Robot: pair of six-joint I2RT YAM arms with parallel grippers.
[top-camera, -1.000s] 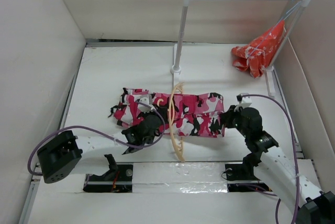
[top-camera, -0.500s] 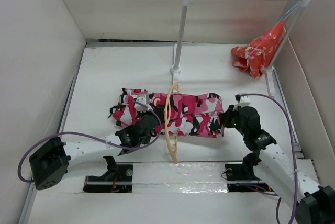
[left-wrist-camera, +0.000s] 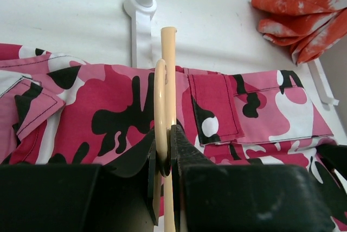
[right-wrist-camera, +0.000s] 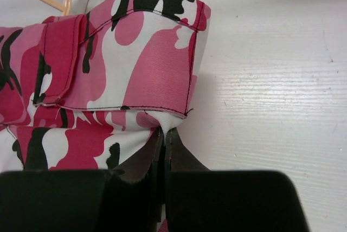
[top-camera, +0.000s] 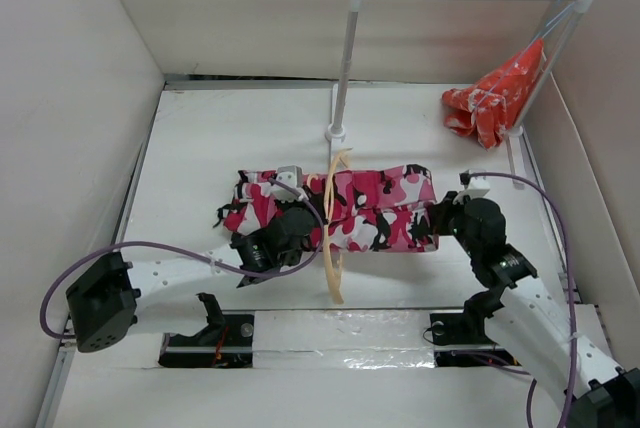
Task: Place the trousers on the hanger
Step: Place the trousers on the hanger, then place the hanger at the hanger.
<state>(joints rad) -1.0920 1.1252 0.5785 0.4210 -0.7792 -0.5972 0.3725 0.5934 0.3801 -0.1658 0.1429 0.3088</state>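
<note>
Slippage threatens: the left gripper (left-wrist-camera: 164, 140) pinches the hanger (left-wrist-camera: 168, 64), apparently threaded around the trousers (top-camera: 385, 210) held above the table (top-camera: 200, 148). The right gripper (right-wrist-camera: 163, 137) clamps their edge, so uneven pulling could bunch cloth.

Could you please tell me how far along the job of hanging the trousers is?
Done: the pink camouflage cloth trousers seem threaded through the thin beige wooden hanger, with cloth on both sides. In hand: the left claw is shut on the hanger, the right claw on the trousers' end. Left: the trousers are held above the white table, draped through the hanger, which is still to be hung on the rack.
</note>
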